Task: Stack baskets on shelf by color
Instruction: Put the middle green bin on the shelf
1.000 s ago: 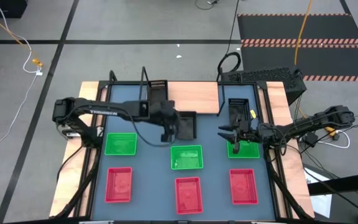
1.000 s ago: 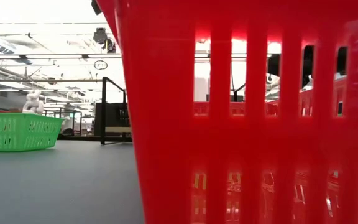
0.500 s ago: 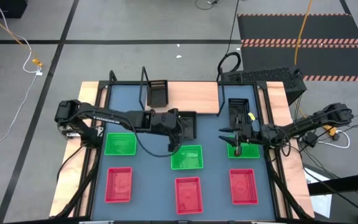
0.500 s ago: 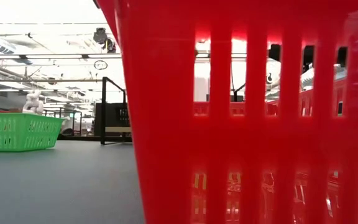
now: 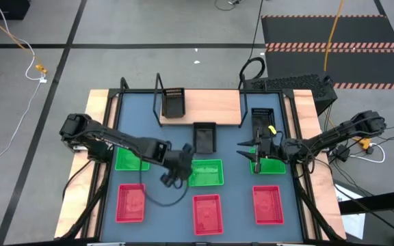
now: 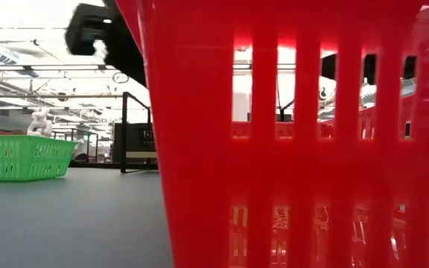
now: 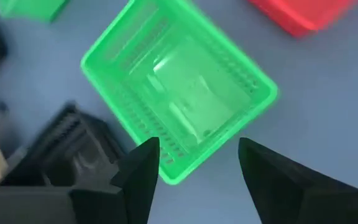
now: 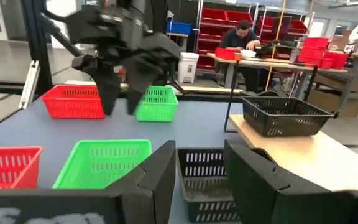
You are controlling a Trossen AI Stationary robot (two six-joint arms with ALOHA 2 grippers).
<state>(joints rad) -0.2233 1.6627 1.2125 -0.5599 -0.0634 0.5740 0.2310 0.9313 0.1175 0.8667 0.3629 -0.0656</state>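
Your left hand (image 5: pixel 172 174), fingers spread and empty, has swung off the black basket (image 5: pixel 204 137) to the middle green basket (image 5: pixel 206 172) on the table; next, lower and grip its rim.

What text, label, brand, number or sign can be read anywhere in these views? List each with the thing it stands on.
None can be read.
Pale lettering along the dark left arm in the high view: too small to read.
Pale marks on the housing behind the right gripper in the right wrist view: too blurred to read.
Round wall clock in the low view: too small to read.
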